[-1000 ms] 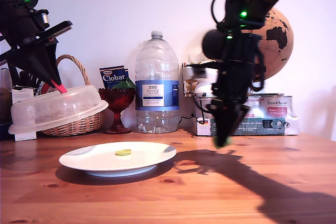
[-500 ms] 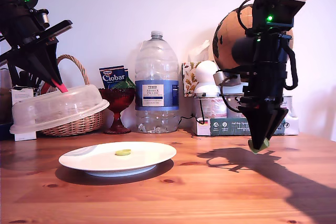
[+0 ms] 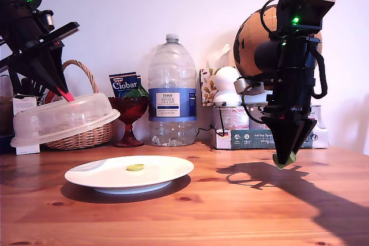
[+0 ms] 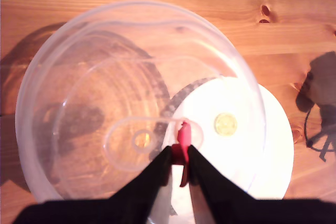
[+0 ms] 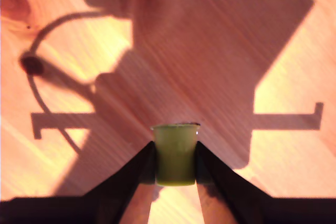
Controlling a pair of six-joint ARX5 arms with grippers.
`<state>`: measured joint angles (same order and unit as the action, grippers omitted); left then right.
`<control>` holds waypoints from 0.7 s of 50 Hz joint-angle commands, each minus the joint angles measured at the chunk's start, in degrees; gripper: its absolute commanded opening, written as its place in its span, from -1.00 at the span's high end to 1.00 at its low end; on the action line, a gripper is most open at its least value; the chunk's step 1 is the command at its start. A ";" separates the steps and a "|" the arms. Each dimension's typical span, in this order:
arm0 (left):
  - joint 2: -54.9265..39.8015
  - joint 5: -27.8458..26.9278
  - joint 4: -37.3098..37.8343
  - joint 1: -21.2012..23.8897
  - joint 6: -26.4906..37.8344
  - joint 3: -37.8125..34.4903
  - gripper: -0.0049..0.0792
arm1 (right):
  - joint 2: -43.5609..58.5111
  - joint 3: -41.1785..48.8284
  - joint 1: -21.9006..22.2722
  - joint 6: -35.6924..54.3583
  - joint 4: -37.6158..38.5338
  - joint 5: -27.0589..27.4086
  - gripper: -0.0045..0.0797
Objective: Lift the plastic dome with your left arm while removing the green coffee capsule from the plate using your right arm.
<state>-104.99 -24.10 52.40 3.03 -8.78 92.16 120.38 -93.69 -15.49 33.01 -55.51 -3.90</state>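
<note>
Two grips hold: my first gripper (image 4: 178, 156) pinches the plastic dome (image 3: 60, 117) by its red tab, raised at the exterior view's left. My second gripper (image 5: 175, 167) has swung right and settled, clamping the green coffee capsule (image 3: 285, 160) just above the table (image 3: 242, 217), clear of the plate (image 3: 161, 172). Setting it down remains, I judge.

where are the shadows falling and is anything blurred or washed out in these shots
Exterior view: sharp; the arm casts a long dark shadow on the table toward that view's right. First wrist view: the plate is washed out white behind the cloudy plastic dome. Second wrist view: hard-edged shadows around the green coffee capsule, with bright glare patches on the wood.
</note>
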 commanded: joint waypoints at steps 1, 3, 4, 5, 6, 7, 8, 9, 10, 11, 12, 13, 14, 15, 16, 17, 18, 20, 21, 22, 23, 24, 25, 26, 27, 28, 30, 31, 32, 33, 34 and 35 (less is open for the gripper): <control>1.18 -0.39 -0.26 0.13 0.42 0.96 0.94 | 0.11 -0.07 -0.52 -0.13 0.24 -0.20 0.47; 1.18 -0.39 -0.24 0.13 0.42 0.96 0.94 | 0.11 -0.07 -0.52 -0.26 0.35 -0.20 0.43; 1.18 -0.37 -0.24 0.13 0.42 0.96 0.94 | 0.11 -0.07 -0.52 -0.26 0.39 -0.20 0.41; 1.18 -0.39 -0.22 0.13 0.42 0.96 0.94 | 0.11 -0.07 -0.52 -0.26 0.42 -0.20 0.38; 1.18 -0.39 -0.22 0.13 0.42 0.96 0.94 | 0.11 -0.07 -0.59 -0.26 0.42 -0.20 0.34; 1.18 -0.37 -0.24 0.13 0.42 0.96 0.94 | 0.11 -0.07 -0.63 -0.26 0.37 -0.20 0.31; 1.18 -0.39 -0.24 0.13 0.42 0.96 0.94 | 0.11 -0.07 -0.63 -0.26 0.37 -0.20 0.27; 1.18 -0.39 -0.24 0.13 0.42 0.96 0.94 | 0.11 -0.07 -0.63 -0.26 0.37 -0.20 0.25; 1.18 -0.39 -0.26 0.13 0.42 0.96 0.94 | 0.11 -0.07 -0.63 -0.26 0.50 -0.17 0.23; 1.18 -0.39 -0.26 0.13 0.42 0.96 0.94 | 0.11 -0.07 -0.63 -0.26 0.59 -0.20 0.22; 1.18 -0.39 -0.26 0.13 0.44 0.96 0.94 | 0.11 -0.07 -0.63 -0.26 0.59 -0.20 0.21; 1.18 -0.42 -0.24 0.13 0.42 0.96 0.94 | 0.11 -0.07 -0.63 -0.26 0.57 -0.20 0.21; 1.18 -0.44 -0.22 0.13 0.42 0.96 0.94 | 0.11 -0.07 -0.63 -0.26 0.55 -0.20 0.21; 1.18 -0.52 -0.22 0.13 0.42 0.96 0.94 | 0.11 -0.07 -0.61 -0.26 0.52 -0.20 0.21; 1.18 -0.57 -0.22 0.13 0.42 0.96 0.94 | 0.11 -0.07 -0.61 -0.26 0.48 -0.20 0.21; 1.18 -0.57 -0.24 0.13 0.42 0.96 0.94 | 0.11 -0.07 -0.63 -0.26 0.44 -0.20 0.21; 1.18 -0.57 -0.22 0.13 0.42 0.96 0.94 | 0.11 -0.07 -0.63 -0.26 0.44 -0.20 0.21; 1.18 -0.57 -0.22 0.13 0.42 0.96 0.94 | 0.11 -0.07 -0.63 -0.26 0.55 -0.20 0.21; 1.18 -0.57 -0.20 0.13 0.42 0.96 0.94 | 0.11 -0.07 -0.63 -0.31 0.61 -0.20 0.21; 1.18 -0.57 -0.17 0.13 0.42 0.96 0.94 | 0.11 -0.07 -0.63 -0.35 0.74 -0.28 0.21; 1.18 -0.57 -0.17 0.13 0.42 0.96 0.94 | 0.11 -0.07 -0.66 -0.42 0.87 -0.57 0.21; 1.18 -0.57 -0.17 0.13 0.42 0.96 0.94 | 0.11 -0.07 -0.66 -0.68 1.07 -0.79 0.21; 1.18 -0.57 -0.17 0.13 0.42 0.96 0.94 | 0.11 -0.07 -0.68 -1.18 1.40 -1.11 0.21; 1.18 -0.57 -0.15 0.13 0.42 0.96 0.94 | 0.11 -0.07 -0.70 -1.79 1.75 -1.38 0.21; 1.18 -0.57 -0.15 0.13 0.42 0.96 0.94 | 0.11 -0.07 -0.74 -1.99 1.84 -1.81 0.21; 1.18 -0.57 -0.13 0.13 0.42 0.96 0.94 | 0.11 -0.07 -0.81 -2.12 2.23 -2.08 0.21; 1.18 -0.57 -0.13 0.13 0.42 0.96 0.94 | 0.11 -0.09 -1.09 -2.16 2.60 -2.14 0.21; 1.18 -0.57 -0.11 0.13 0.42 0.96 0.94 | 0.11 -0.09 -1.14 -2.16 2.97 -2.14 0.21; 1.18 -0.57 -0.13 0.13 0.42 0.96 0.94 | 0.11 -0.17 -1.44 -2.14 3.10 -2.12 0.21; 1.18 -0.57 -0.13 0.13 0.42 0.96 0.94 | 0.11 -0.24 -1.66 -2.14 3.23 -2.12 0.21; 1.18 -0.57 -0.13 0.13 0.42 0.96 0.94 | 0.11 -0.33 -1.90 -2.14 3.41 -2.10 0.21; 1.18 -0.57 -0.13 0.13 0.42 0.96 0.94 | 0.11 -0.46 -2.08 -2.14 3.50 -2.12 0.21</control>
<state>-104.99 -24.21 52.45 3.03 -8.75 92.16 120.38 -93.69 -16.29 31.29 -52.29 -5.61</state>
